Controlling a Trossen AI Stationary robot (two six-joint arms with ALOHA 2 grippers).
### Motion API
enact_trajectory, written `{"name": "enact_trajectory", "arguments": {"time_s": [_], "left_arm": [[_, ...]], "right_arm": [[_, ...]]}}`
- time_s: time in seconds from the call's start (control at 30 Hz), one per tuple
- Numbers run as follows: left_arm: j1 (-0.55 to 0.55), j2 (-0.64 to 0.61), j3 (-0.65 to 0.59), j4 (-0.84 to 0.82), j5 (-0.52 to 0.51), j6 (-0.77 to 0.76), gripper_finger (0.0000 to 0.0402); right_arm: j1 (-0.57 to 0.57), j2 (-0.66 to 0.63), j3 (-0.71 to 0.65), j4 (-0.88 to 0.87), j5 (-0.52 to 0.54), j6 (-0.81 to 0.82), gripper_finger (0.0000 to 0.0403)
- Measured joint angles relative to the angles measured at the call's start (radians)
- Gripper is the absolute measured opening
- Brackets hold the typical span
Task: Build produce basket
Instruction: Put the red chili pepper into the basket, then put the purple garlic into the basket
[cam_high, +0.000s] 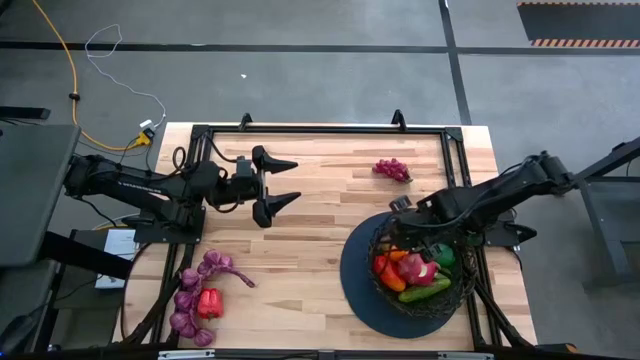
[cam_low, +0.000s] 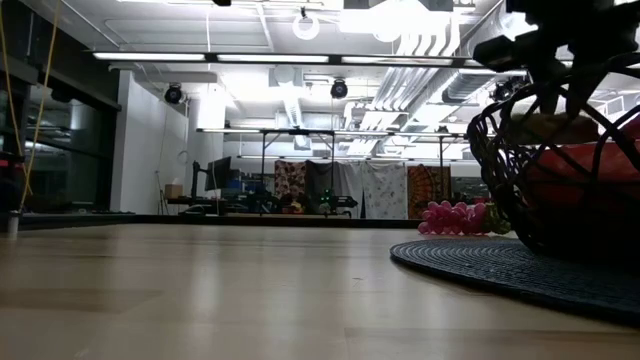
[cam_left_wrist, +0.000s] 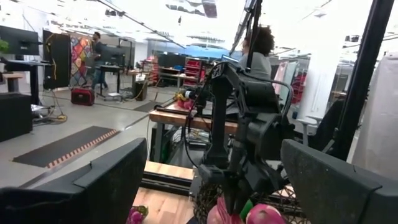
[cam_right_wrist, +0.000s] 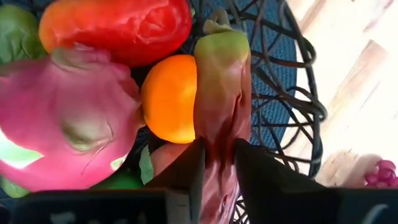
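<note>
- Letting go of a long reddish-green pepper-shaped toy (cam_right_wrist: 221, 93) in the round black wire-mesh basket (cam_high: 462, 285), the right gripper (cam_right_wrist: 219, 163) opening, one dark finger at each side of its lower end.
- Just beyond the fingertips: a round orange toy fruit (cam_right_wrist: 169, 98) touching the pepper-shaped toy, a bright red pepper (cam_right_wrist: 118, 26), a pink dragon fruit (cam_right_wrist: 65, 121), and a green ball (cam_right_wrist: 17, 28) at the edge.
- Also in the basket, seen from above: a green cucumber (cam_high: 425, 291) low in the pile.
- Basket standing on its wide dark round woven disc (cam_high: 362, 283), on the light wooden table (cam_high: 310, 240), directly beneath the right fingers.
- Outside the basket, well away from the right fingers: a small pinkish-purple grape bunch (cam_high: 392, 169) beyond the basket's far side.
- Near the table's front corner on the left side, below the left fingers: a string of purple onions with a small red pepper (cam_high: 209, 302) lying against it.
- Left gripper (cam_high: 283, 185) hovering above bare table, fingers spread wide and holding nothing, well apart from both leftover groups.
- Judged more than half done: most produce in, one piece being let go; one grape bunch, the purple onions and the small red pepper left to collect.
</note>
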Motion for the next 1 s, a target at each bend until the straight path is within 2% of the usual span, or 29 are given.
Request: {"name": "enact_trajectory", "arguments": {"time_s": [0.2,0.37,0.47,0.57,0.63,0.73,0.83,0.93,1.0], "left_arm": [[0.000,0.000,0.000,0.000,-0.025,0.000,0.0360],[0.000,0.000,0.000,0.000,-0.024,0.000,0.0360],[0.000,0.000,0.000,0.000,-0.022,-0.001,0.0360],[0.000,0.000,0.000,-0.001,-0.021,-0.001,0.0360],[0.000,0.000,0.000,-0.006,-0.014,-0.001,0.0360],[0.003,0.000,0.000,-0.024,0.050,-0.032,0.0360],[0.014,0.000,0.000,-0.055,0.130,-0.121,0.0360],[0.037,0.000,0.000,-0.078,0.218,-0.263,0.0360],[0.052,0.000,0.000,-0.094,0.262,-0.342,0.0360]], "right_arm": [[0.000,0.035,0.000,-0.001,0.000,-0.009,0.0159],[0.000,0.014,0.000,-0.031,0.015,0.006,0.0229],[0.000,-0.036,0.000,-0.089,0.044,0.132,0.0248],[0.002,-0.118,0.000,-0.108,0.063,0.315,0.0251],[0.020,-0.185,0.000,-0.090,0.113,0.446,0.0251],[0.060,-0.299,-0.043,0.014,0.208,0.612,0.0252],[0.096,-0.409,-0.142,0.172,0.280,0.735,0.0252],[0.106,-0.476,-0.239,0.391,0.352,0.774,0.0252],[0.099,-0.494,-0.294,0.580,0.414,0.744,0.0252]]}}
